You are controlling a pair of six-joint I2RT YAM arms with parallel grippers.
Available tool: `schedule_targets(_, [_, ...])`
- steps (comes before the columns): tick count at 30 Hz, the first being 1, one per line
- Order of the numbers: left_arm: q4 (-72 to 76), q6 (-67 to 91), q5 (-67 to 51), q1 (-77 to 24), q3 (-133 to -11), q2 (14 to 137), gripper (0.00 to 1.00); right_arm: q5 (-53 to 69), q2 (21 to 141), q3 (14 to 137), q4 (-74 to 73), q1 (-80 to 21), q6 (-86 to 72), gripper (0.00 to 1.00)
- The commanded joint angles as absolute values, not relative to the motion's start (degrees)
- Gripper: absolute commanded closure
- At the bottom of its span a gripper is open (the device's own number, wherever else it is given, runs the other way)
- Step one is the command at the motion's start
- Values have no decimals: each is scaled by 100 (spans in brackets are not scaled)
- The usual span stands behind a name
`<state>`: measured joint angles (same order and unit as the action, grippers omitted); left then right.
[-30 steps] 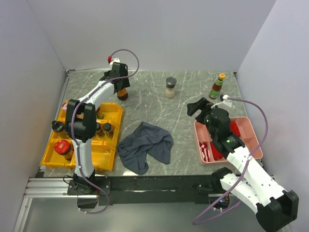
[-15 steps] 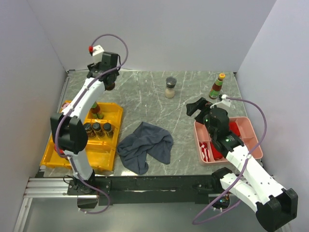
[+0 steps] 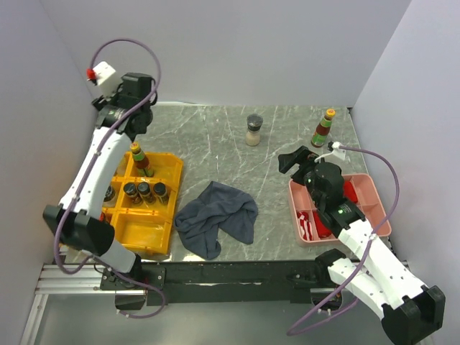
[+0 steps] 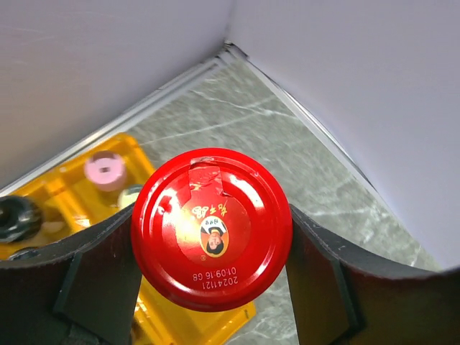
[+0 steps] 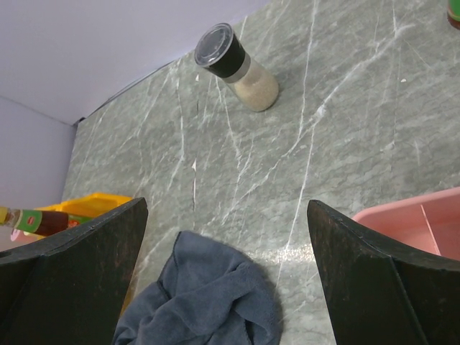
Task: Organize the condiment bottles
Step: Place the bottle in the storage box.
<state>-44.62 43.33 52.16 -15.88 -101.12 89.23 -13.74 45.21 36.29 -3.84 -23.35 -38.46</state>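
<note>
My left gripper (image 3: 135,118) is raised at the back left, shut on a jar with a red cap (image 4: 212,226), a finger on each side of the cap. It hangs above the far end of the yellow tray (image 3: 167,215). That tray holds an orange-capped sauce bottle (image 3: 136,158) and three black-capped jars (image 3: 145,190). The left wrist view shows a pink cap (image 4: 106,169) and a black cap (image 4: 14,219) in the tray. A grey-capped jar (image 3: 253,130) and an orange-capped sauce bottle (image 3: 323,128) stand at the back. My right gripper (image 3: 295,159) is open and empty beside the pink tray (image 3: 374,188).
A dark grey cloth (image 3: 218,215) lies crumpled at the front middle, and shows below my right gripper (image 5: 228,280) in the right wrist view (image 5: 208,309). The pink tray holds red items. Walls close in the left, back and right sides.
My left arm has lifted the red-capped jar from the back of the table and swung it left and up, over the yellow tray. The right arm has not moved.
</note>
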Motion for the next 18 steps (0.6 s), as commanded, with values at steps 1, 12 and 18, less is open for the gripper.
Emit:
schedule_targets(1, [-4632, 4808, 5484, -1083, -9985, 8166, 99, -1353, 4465, 3656, -246, -2329, -3788, 0])
schedule_targets(12, [-5246, 4816, 6002, -606, -9378, 7559, 99, -1327, 4430, 3621, -228, -2329, -3779, 0])
schedule_targets(18, [-5458, 4852, 6188, -317, -9036, 7164, 99, -1266, 4474, 3630, -202, -2329, -3788, 0])
